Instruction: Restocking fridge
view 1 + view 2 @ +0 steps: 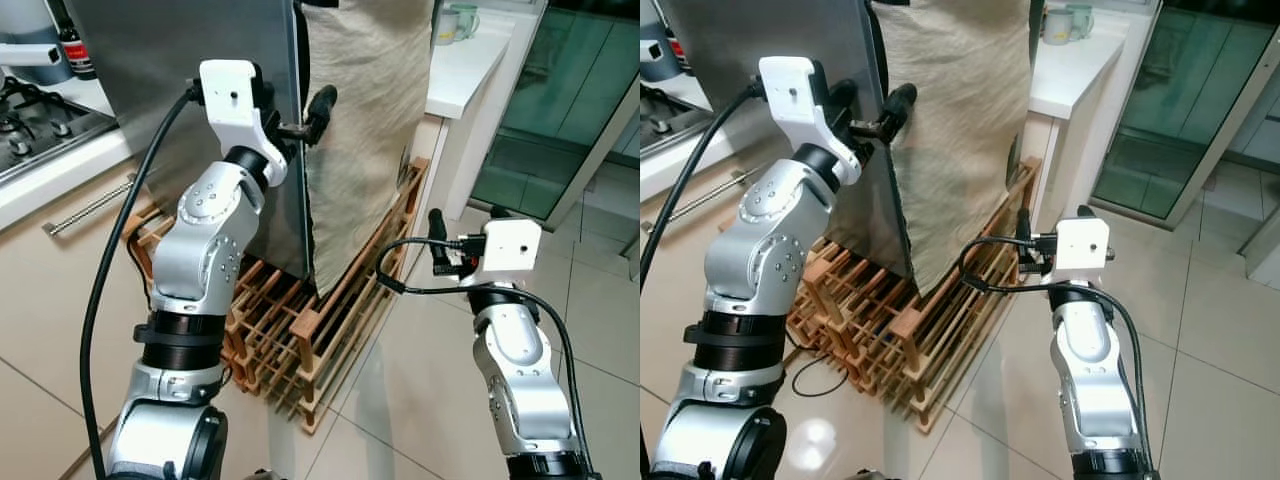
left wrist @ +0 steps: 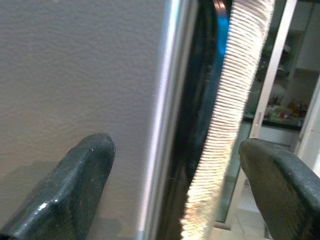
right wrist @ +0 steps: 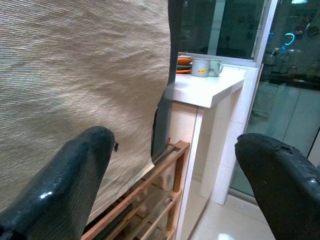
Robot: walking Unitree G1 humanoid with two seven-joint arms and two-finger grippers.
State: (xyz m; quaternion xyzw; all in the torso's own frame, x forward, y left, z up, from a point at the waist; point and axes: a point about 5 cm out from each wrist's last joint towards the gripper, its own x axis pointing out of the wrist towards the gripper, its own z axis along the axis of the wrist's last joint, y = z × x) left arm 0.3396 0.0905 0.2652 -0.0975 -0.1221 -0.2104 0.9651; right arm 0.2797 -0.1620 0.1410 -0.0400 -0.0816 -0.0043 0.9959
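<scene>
- Steel-grey fridge side wall stands with its long edge toward the robot, and the left gripper (image 1: 300,128) sits right at that edge, one black finger by the side wall and the other in front of the cloth-covered door – placed, I'd judge, to hook the door and swing it
- Left gripper's fingers are spread apart in the left wrist view, straddling the bright metal front edge (image 2: 165,120) of the fridge's body without clamping on it
- Beige woven cloth (image 1: 365,130) hangs down just past that metal edge, draped over what looks like the fridge front, brushing close to the left gripper
- Slatted wooden rack (image 1: 310,330) lies low on the tiled floor (image 1: 420,400) beneath the door and cloth
- Right gripper (image 1: 436,240) waits lower down beside the rack, fingers parted and empty, aimed toward the cloth and the white counter (image 3: 210,92) with its pale mug (image 3: 202,66)
- No groceries in either gripper, so restocking proper looks not yet begun
</scene>
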